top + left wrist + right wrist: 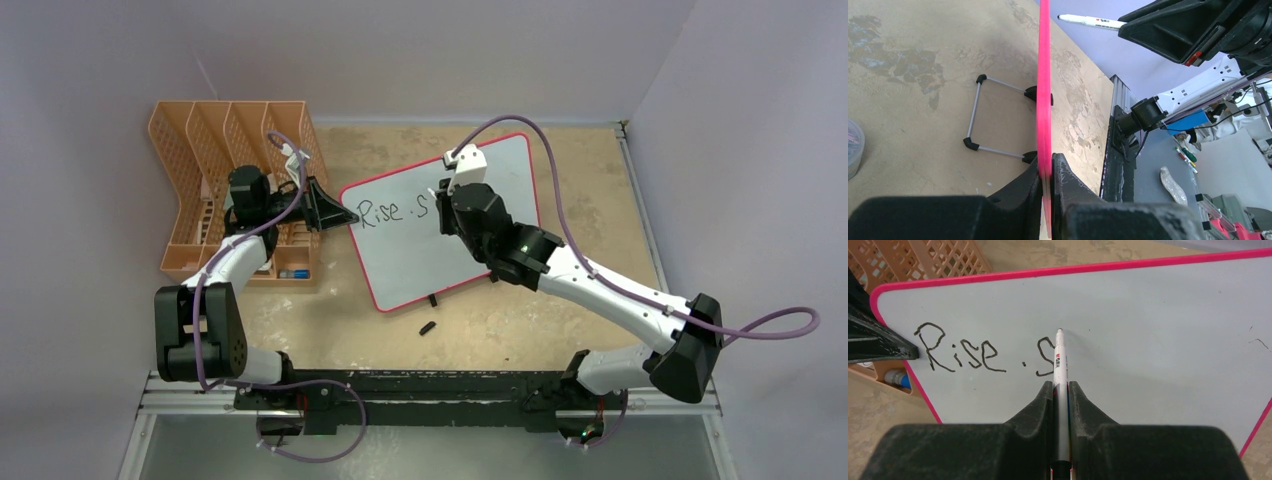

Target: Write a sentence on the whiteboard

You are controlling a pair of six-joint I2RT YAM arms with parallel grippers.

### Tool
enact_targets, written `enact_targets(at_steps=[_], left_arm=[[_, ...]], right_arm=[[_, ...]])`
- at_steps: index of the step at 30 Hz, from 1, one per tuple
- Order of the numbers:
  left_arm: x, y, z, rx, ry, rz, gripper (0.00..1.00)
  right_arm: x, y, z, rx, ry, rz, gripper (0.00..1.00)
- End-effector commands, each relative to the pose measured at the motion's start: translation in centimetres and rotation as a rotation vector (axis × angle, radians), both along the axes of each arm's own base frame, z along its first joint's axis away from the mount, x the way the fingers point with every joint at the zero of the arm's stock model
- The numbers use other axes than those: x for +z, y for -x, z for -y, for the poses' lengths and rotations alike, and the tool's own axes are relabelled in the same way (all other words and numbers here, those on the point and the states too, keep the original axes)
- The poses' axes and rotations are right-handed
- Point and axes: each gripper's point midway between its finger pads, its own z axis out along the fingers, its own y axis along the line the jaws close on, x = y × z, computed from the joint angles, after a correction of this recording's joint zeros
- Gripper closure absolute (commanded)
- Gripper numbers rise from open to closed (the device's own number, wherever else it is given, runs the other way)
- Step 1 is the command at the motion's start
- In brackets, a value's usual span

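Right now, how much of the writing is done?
Done: the sentence reads "Rise . S" on the whiteboard. In hand: the right gripper holds the marker, tip by the S, while the left gripper clamps the board's rim. Left: the rest; the board beyond the S is mostly blank.
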Motion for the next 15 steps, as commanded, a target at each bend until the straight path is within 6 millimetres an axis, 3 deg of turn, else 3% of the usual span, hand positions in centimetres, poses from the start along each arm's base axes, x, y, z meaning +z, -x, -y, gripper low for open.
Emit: enact_targets(at_steps=[1, 15], left_arm=[[0.99, 0.01, 0.55, -0.018, -0.012, 0.064, 1.0], [0.96, 0.05, 0.57, -0.021, -0.012, 0.062, 1.0]], right_arm=[[3.57, -0.95, -0.66, -0.008, -0.07, 0.075, 1.0], [3.55, -1.48, -1.06, -0.009, -0.065, 0.082, 1.0]])
